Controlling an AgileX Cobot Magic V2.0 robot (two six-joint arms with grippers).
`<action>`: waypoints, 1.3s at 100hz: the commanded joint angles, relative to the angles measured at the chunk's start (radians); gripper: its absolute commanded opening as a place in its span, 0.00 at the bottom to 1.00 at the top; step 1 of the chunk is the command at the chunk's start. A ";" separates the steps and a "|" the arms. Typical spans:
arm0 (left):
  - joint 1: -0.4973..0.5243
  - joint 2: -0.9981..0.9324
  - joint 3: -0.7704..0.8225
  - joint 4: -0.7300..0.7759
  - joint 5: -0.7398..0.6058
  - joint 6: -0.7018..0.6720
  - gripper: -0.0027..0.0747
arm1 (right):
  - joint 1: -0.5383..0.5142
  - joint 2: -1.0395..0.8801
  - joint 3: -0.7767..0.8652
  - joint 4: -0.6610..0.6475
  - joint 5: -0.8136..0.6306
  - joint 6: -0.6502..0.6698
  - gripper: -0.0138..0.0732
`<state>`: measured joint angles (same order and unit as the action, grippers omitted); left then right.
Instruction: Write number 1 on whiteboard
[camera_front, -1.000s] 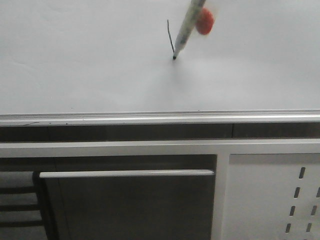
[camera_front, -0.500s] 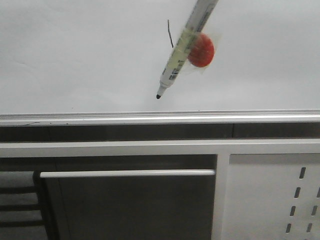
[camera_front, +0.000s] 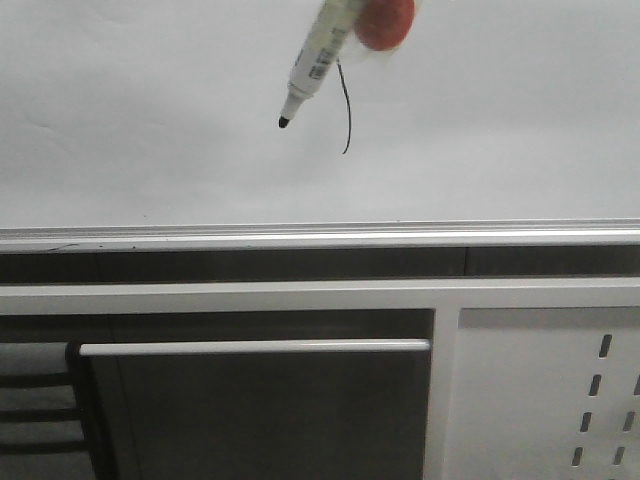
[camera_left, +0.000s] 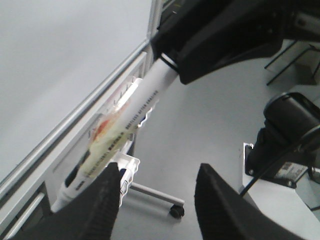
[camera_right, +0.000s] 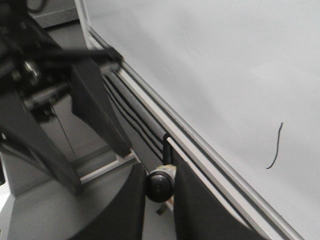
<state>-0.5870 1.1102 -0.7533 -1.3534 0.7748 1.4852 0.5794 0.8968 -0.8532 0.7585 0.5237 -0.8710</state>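
The right hand is clamped on the marker pen, its tip just left of the number 1 on the whiteboard, above the perforated cabinet panel, while the left hand gapes wide.

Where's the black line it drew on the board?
In the front view, the number 1 sits upper-middle on the whiteboard, just right of the marker pen tip.

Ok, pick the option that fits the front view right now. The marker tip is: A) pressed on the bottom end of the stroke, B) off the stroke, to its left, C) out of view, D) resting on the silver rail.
B: the marker pen has its black tip left of the number 1, with bare whiteboard between them.
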 joint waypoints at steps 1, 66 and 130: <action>-0.053 0.022 -0.058 -0.010 -0.023 0.001 0.47 | 0.002 0.010 -0.051 0.035 -0.005 0.004 0.11; -0.100 0.074 -0.103 0.065 -0.162 0.001 0.46 | 0.002 0.032 -0.093 0.067 0.098 0.004 0.11; -0.100 0.037 -0.089 0.100 -0.309 -0.057 0.01 | -0.022 0.027 -0.093 -0.021 0.005 0.127 0.46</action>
<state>-0.6880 1.1903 -0.8235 -1.2099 0.5620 1.4707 0.5774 0.9422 -0.9090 0.7577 0.6030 -0.7964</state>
